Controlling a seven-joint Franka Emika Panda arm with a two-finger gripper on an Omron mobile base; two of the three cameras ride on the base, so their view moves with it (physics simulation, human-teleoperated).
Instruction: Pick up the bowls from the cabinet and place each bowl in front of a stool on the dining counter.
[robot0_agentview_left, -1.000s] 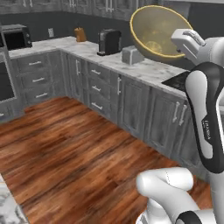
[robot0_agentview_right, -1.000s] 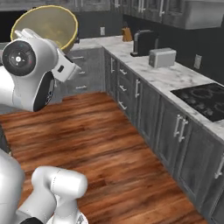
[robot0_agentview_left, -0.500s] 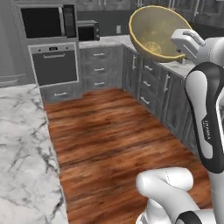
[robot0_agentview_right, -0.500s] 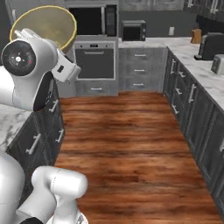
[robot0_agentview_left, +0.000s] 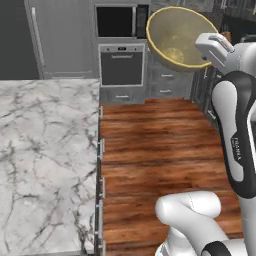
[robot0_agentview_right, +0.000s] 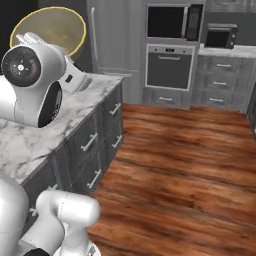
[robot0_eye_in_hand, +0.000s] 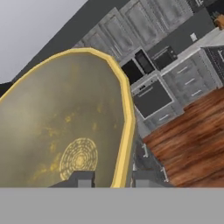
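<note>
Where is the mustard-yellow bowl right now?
The yellow bowl is held up in the air by the gripper, which pinches its rim, at the top of both base views, beside the marble counter and above floor level.

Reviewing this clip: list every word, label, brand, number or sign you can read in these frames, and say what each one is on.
Vertical dark lettering on the white forearm of the robot arm: "FRANKA".
Small dark marks on the oven control strip: too small to read.
No readable text on the mustard-yellow bowl, the marble counter or the microwave.
</note>
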